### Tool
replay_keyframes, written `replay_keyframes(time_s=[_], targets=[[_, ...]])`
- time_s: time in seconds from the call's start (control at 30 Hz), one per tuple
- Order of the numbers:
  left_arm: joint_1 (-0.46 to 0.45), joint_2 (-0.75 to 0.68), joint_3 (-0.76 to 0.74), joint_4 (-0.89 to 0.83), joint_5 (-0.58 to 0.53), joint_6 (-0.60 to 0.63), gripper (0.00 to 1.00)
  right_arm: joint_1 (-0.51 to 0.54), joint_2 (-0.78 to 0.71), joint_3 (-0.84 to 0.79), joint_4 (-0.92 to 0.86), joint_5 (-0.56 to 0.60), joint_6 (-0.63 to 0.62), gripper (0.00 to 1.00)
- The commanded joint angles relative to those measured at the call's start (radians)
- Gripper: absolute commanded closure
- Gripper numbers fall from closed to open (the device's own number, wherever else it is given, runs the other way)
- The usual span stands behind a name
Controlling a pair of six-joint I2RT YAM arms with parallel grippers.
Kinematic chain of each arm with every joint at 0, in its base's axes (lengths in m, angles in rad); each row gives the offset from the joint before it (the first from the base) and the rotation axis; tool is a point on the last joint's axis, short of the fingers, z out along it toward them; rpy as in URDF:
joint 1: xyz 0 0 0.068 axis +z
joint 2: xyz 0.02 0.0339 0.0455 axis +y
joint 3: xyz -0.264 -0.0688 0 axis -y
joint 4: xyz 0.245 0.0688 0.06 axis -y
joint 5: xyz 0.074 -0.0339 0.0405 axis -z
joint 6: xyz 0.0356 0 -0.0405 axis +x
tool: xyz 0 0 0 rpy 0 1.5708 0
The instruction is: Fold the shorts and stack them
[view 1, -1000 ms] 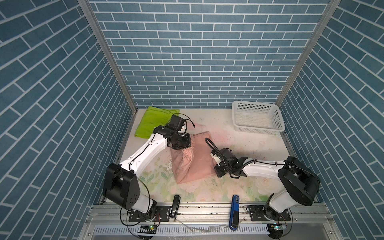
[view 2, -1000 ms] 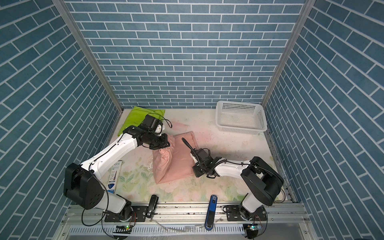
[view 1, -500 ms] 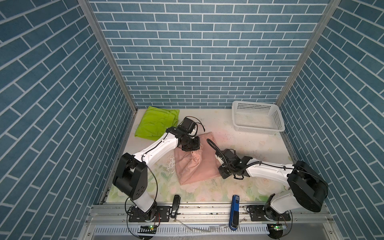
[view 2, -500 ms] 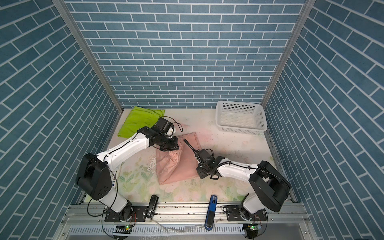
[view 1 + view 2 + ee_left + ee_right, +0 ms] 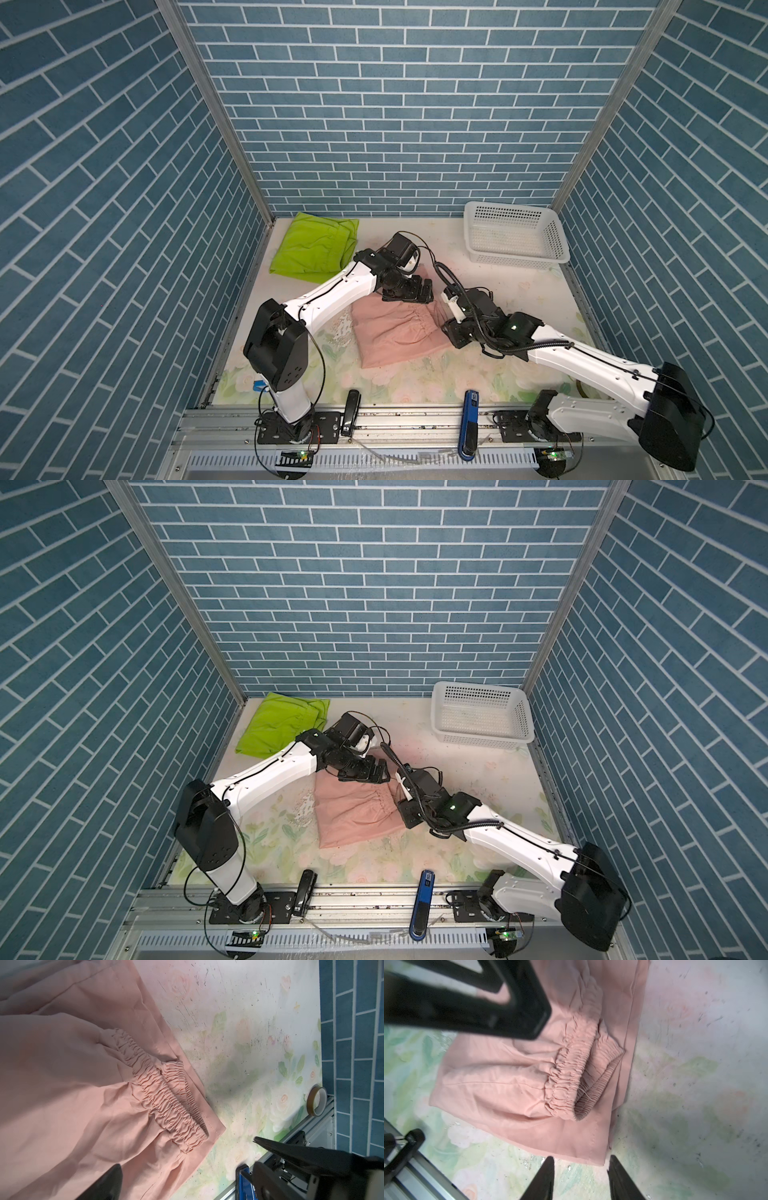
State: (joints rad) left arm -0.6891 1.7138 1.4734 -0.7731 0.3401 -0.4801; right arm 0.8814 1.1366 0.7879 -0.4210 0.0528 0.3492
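the left claw (image 5: 409, 291) hangs over the far edge of the salmon-pink shorts (image 5: 395, 336), jaws spread wide and pinching nothing. in its wrist view the gathered waistband (image 5: 164, 1103) lies on top of the folded-over cloth, just ahead of the black fingers (image 5: 291, 1152). the right claw (image 5: 452, 334) is raised above the table at the right edge of the same shorts. its jaws are parted with only the floral mat (image 5: 675, 1105) between them, and the hem corner lies just beyond its tips. the two claws are near each other, with the waistband between them. the lime-green shorts (image 5: 311, 249) lie folded beyond the left claw, toward the far left corner. the white basket (image 5: 515, 261) stands well beyond the right claw.
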Motion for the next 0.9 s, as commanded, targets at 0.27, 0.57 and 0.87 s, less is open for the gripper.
replay_keyframes(time_s=[0.27, 0.57, 0.87], targets=[[0.162, -0.252, -0.097, -0.152, -0.107, 0.066, 0.00, -0.021, 0.212, 0.126, 0.035, -0.112, 0.039, 0.39], [0.337, -0.462, -0.446, 0.021, -0.080, -0.009, 0.00, -0.147, 0.241, -0.018, 0.237, -0.335, 0.254, 0.34], [0.339, -0.442, -0.594, 0.155, -0.051, -0.033, 0.00, -0.180, 0.153, -0.293, 0.702, -0.431, 0.601, 0.32]])
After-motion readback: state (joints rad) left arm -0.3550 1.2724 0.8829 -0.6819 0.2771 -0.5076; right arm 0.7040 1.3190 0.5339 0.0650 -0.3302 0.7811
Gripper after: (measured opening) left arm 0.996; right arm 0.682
